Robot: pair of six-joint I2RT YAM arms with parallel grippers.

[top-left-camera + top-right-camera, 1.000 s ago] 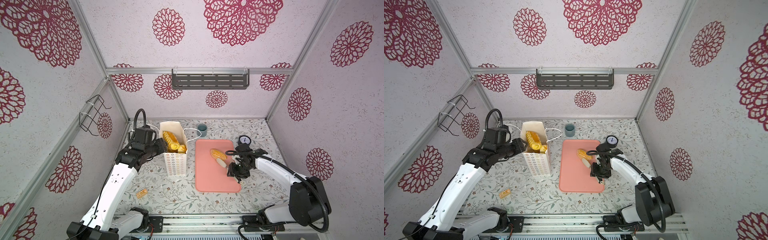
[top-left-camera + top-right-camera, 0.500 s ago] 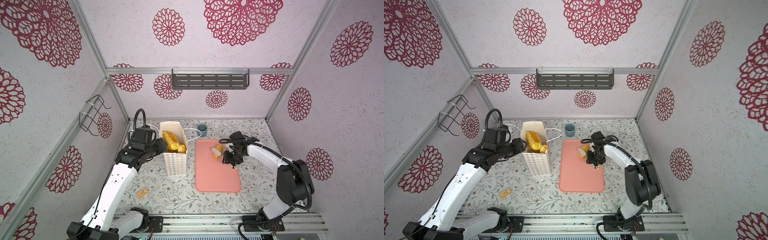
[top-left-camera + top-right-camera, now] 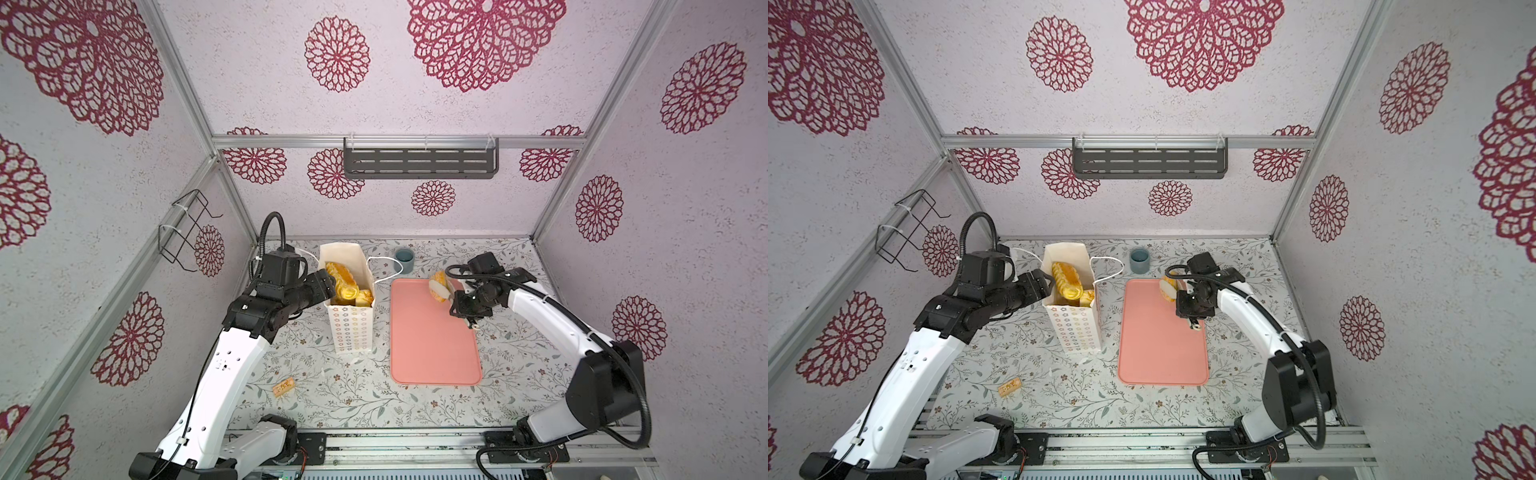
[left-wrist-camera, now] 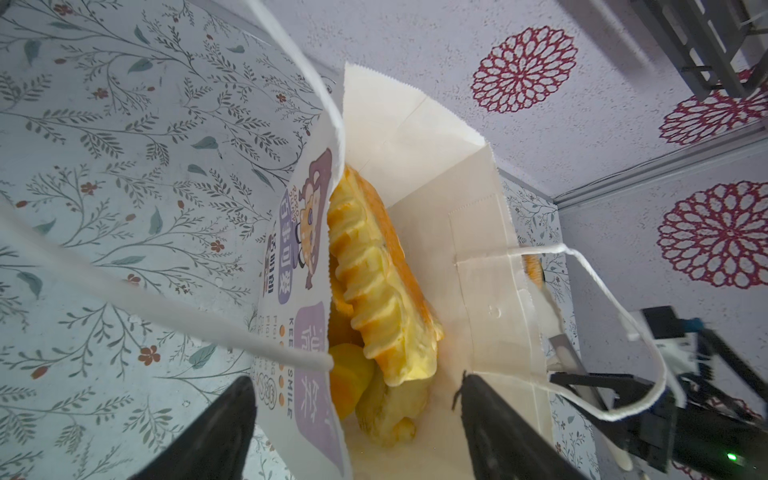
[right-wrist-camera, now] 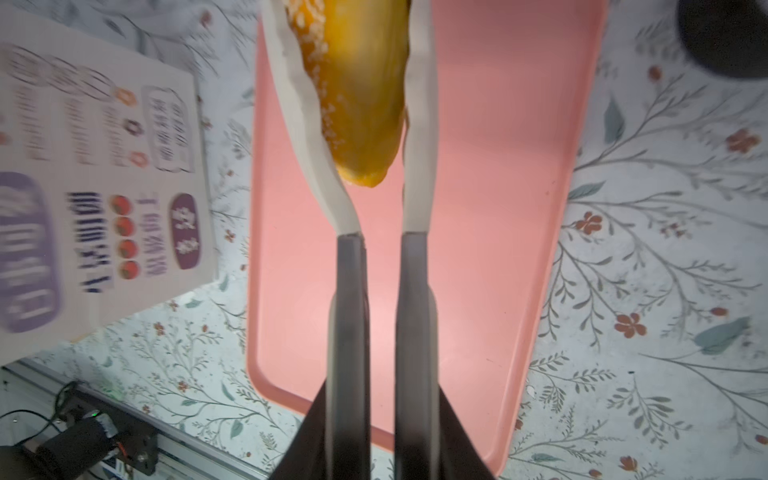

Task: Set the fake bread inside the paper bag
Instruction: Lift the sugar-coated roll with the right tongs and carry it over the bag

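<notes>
The cream paper bag (image 3: 351,328) (image 3: 1077,328) (image 4: 478,249) (image 5: 104,166) stands upright left of the tray, with several pieces of golden fake bread (image 3: 343,278) (image 3: 1065,278) (image 4: 374,282) inside. My left gripper (image 3: 328,282) (image 3: 1044,282) (image 4: 353,386) is open at the bag's rim, its jaws straddling the picture-side wall. My right gripper (image 3: 459,301) (image 3: 1183,303) (image 5: 382,415) is shut on grey tongs (image 5: 349,291). The tongs' white tips clamp an orange piece of bread (image 3: 436,278) (image 3: 1168,289) (image 5: 357,83) in the air over the tray's far end.
A pink tray (image 3: 432,345) (image 3: 1163,345) (image 5: 498,208) lies right of the bag. A blue-grey cup (image 3: 404,259) (image 3: 1139,261) stands at the back. A small tan cork-like piece (image 3: 284,387) (image 3: 1010,387) lies near the front left. A dark shelf (image 3: 419,162) hangs on the back wall.
The right arm closed the tongs on the bread lying on the tray and raised it toward the tray's far end. The left jaws spread wider at the bag's rim.
</notes>
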